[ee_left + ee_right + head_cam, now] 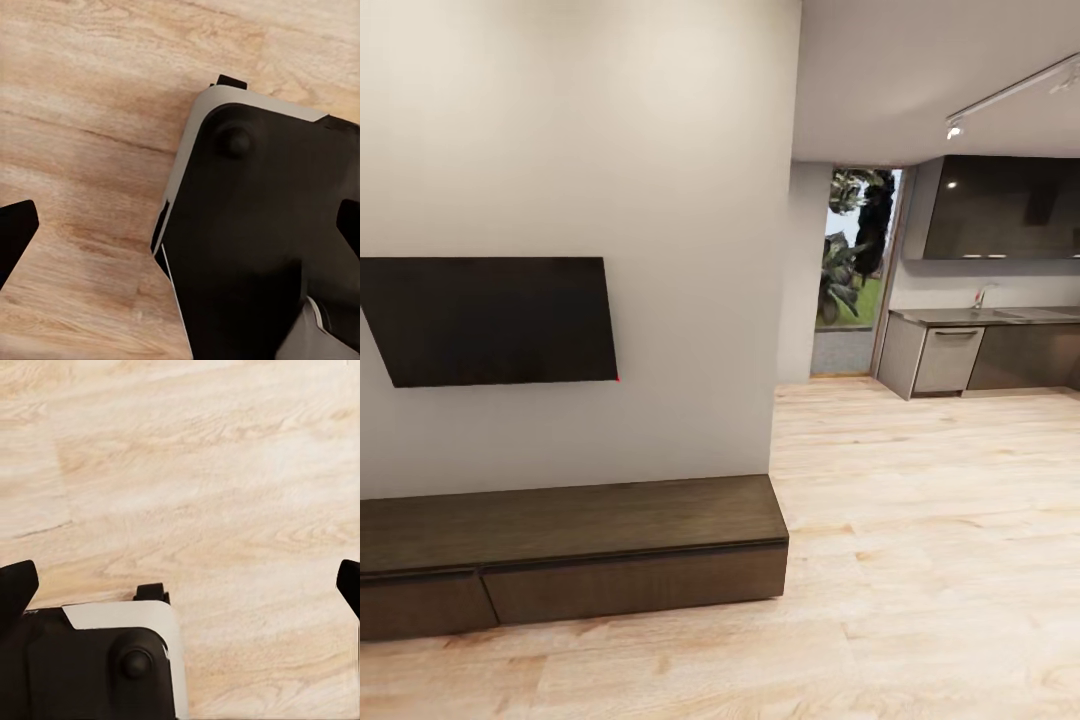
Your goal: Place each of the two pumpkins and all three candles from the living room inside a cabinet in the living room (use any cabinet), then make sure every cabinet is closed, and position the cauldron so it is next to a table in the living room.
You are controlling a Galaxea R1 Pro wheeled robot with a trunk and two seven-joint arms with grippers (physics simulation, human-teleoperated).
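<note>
Even, soft, bright light; the doorway (857, 250) glows with daylight and 1 ceiling spotlight (954, 128) shines. Shadows are faint, renders slightly soft, wall lines bow near edges.

premises: a home, open-plan living room joined to a kitchen. evidence — a flat dark television (488, 320) mounted on a plain wall above a long, low dark-brown cabinet (570, 555); light wood plank floor (920, 560) throughout; grey kitchen units (945, 358) with a worktop (990, 317) and tap (980, 296) — and a doorway (857, 270) giving onto greenery.
</note>
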